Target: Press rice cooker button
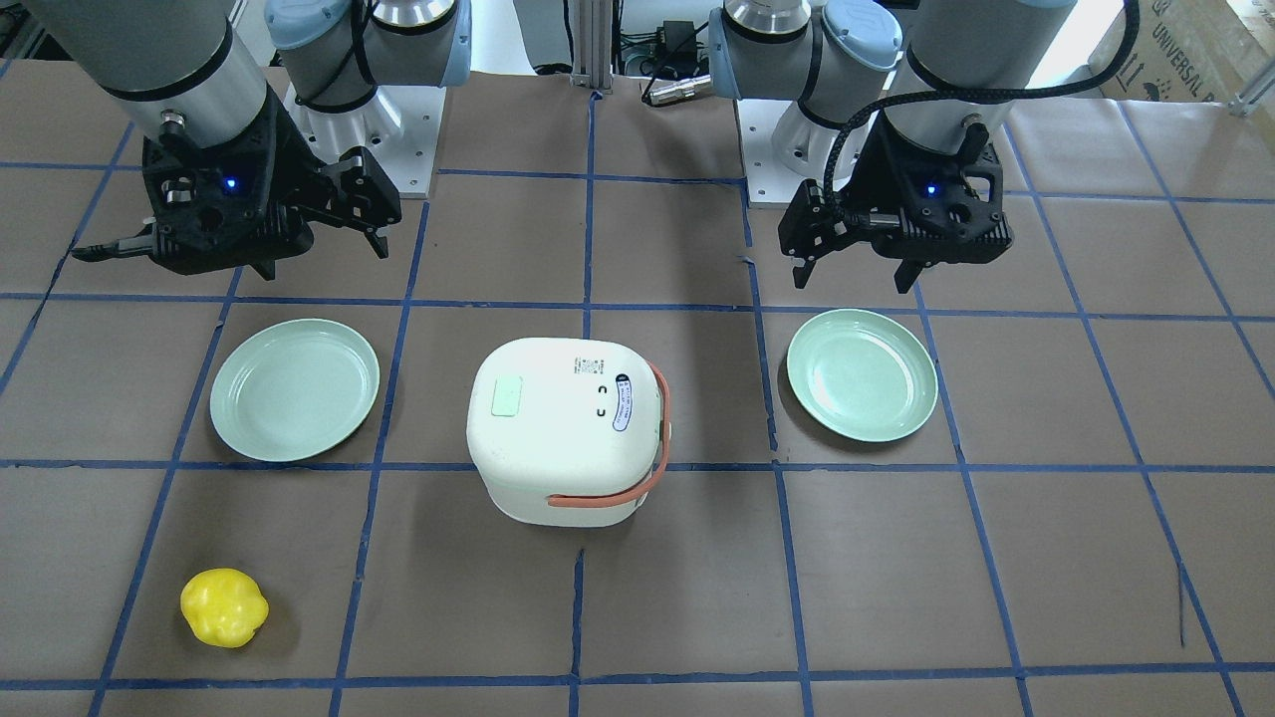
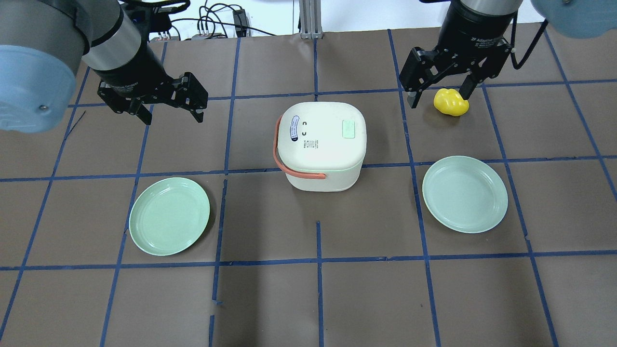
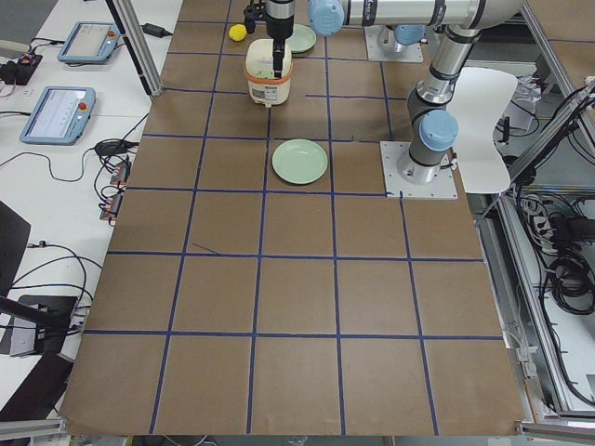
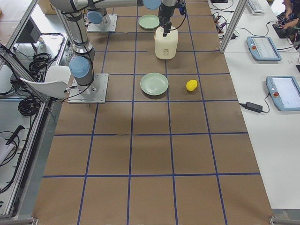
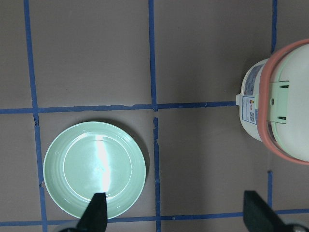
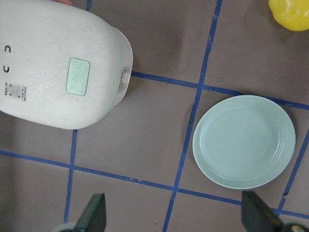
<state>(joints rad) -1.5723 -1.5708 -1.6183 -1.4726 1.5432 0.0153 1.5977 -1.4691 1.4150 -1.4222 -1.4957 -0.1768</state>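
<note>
The white rice cooker (image 1: 568,428) with an orange handle stands at the table's middle, lid shut; it also shows in the overhead view (image 2: 320,144). Its pale green button (image 1: 508,396) sits on the lid top, and shows in the overhead view (image 2: 348,129) and in the right wrist view (image 6: 78,76). My left gripper (image 2: 172,117) hangs open and empty above the table, well left of the cooker. My right gripper (image 2: 437,99) hangs open and empty, right of the cooker. Neither touches the cooker. In the left wrist view only the cooker's handle side (image 5: 277,111) shows.
A pale green plate (image 2: 168,216) lies on the robot's left side, another plate (image 2: 465,193) on its right. A yellow toy pepper (image 2: 450,102) lies at the far right, seen between the right gripper's fingers. The table is brown paper with blue tape lines.
</note>
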